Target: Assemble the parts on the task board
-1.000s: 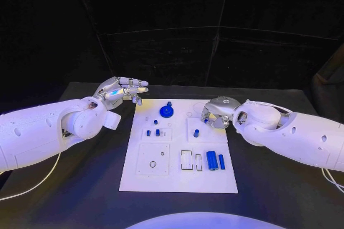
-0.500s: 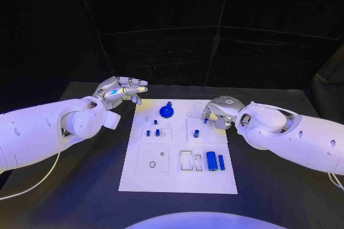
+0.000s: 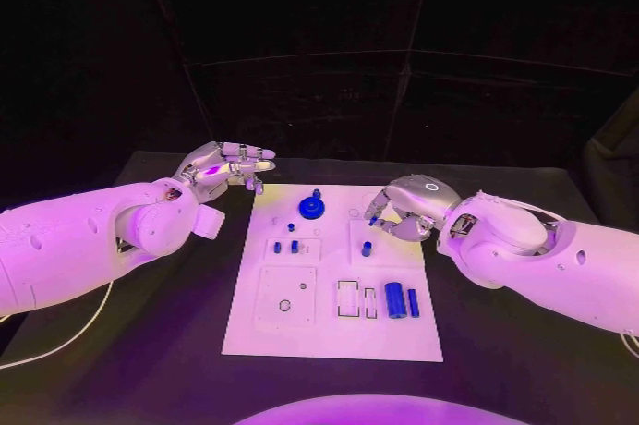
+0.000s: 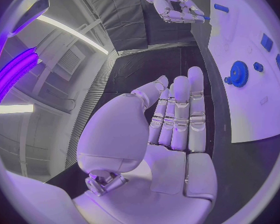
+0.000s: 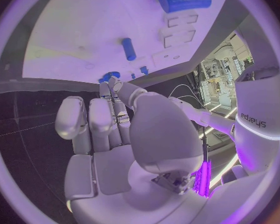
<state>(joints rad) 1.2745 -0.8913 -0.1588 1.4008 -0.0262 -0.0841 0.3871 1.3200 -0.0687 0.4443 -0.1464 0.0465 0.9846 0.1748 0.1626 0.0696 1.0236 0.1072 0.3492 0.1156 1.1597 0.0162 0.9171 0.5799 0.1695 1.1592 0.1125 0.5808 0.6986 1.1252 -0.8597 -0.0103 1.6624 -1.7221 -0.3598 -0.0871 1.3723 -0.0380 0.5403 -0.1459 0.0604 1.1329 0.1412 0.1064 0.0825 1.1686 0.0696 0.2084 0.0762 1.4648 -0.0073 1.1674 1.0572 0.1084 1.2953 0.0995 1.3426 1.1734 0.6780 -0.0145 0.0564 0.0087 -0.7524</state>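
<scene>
My right hand (image 3: 400, 210) hovers over the task board (image 3: 333, 337) near its far right corner, fingers curled, holding a small blue peg (image 3: 367, 248) between its fingertips. My left hand (image 3: 226, 169) waits off the far left corner, fingers together, empty.

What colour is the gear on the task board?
Blue. The gear and its toothed rim show best in the left wrist view, on the white task board.

The head camera looks down at the white board (image 3: 333, 277) from above. Each wrist camera sits close behind its own hand, and both see that board.
</scene>
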